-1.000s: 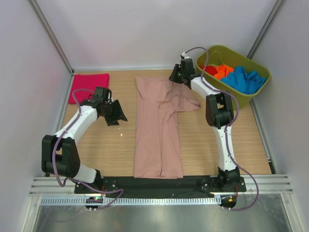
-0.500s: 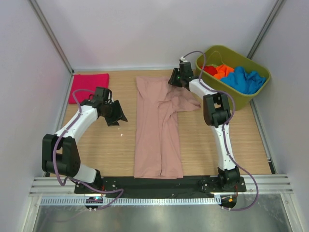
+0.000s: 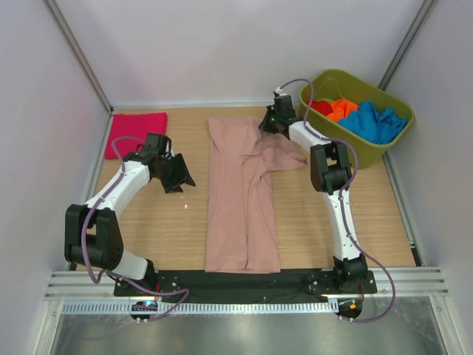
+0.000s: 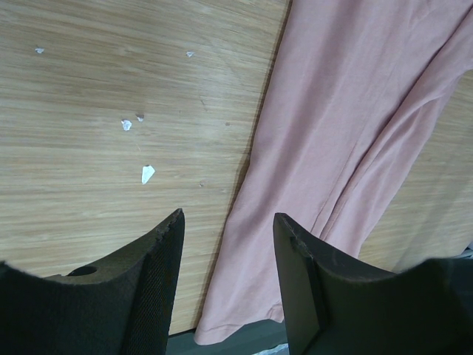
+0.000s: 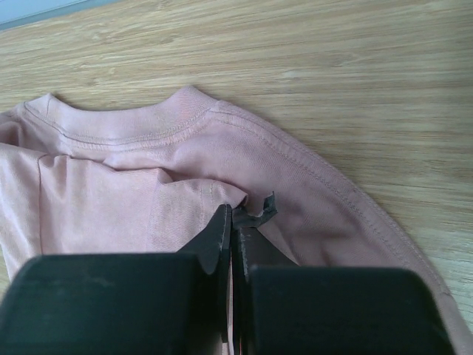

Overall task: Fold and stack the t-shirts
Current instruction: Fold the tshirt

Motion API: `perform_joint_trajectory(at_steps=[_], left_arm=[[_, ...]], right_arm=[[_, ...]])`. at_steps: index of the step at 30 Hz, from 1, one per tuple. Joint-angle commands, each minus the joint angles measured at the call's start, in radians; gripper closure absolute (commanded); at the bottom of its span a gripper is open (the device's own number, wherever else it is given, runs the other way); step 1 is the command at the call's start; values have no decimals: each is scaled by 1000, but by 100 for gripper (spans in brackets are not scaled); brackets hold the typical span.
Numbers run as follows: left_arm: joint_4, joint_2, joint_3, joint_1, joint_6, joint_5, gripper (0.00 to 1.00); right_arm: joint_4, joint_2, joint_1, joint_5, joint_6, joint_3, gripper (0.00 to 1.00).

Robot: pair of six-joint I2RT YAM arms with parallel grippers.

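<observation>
desk (image 3: 170, 229): wood top, carries everything below.
dusty-pink t-shirt (image 3: 240, 207): laid flat down the middle of the desk, collar at the far end, hem at the near edge. Right sleeve sticks out to the right of the body, with creases around it.
tub (image 3: 353, 77): olive green, far right corner, close to the pink shirt.
magenta t-shirt (image 3: 131, 127): folded square, far left corner of the desk.
blue t-shirt (image 3: 375, 122): bunched up in the right half of the tub.
orange t-shirt (image 3: 341, 108): in the tub, between blue and red.
red t-shirt (image 3: 322, 107): left end of the tub, mostly hidden.
left pincer (image 4: 227, 222): fingers apart, nothing between them. It hovers over bare desk just beside the pink shirt's left edge, near the magenta one.
right pincer (image 5: 230, 214): fingers together, clamped on a small fold of the dusty-pink t-shirt just below the collar, right-shoulder side.
white scraps (image 4: 148, 174): a few bits on the wood, left of the pink shirt.
</observation>
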Motion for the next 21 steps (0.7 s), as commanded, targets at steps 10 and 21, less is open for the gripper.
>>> perform_joint_trajectory(at_steps=[10, 21], left_arm=[[28, 0, 25, 10, 13, 30, 47], [30, 3, 24, 10, 12, 31, 47]], right_arm=[[64, -188, 0, 76, -10, -51, 99], [93, -299, 0, 206, 3, -216, 99]])
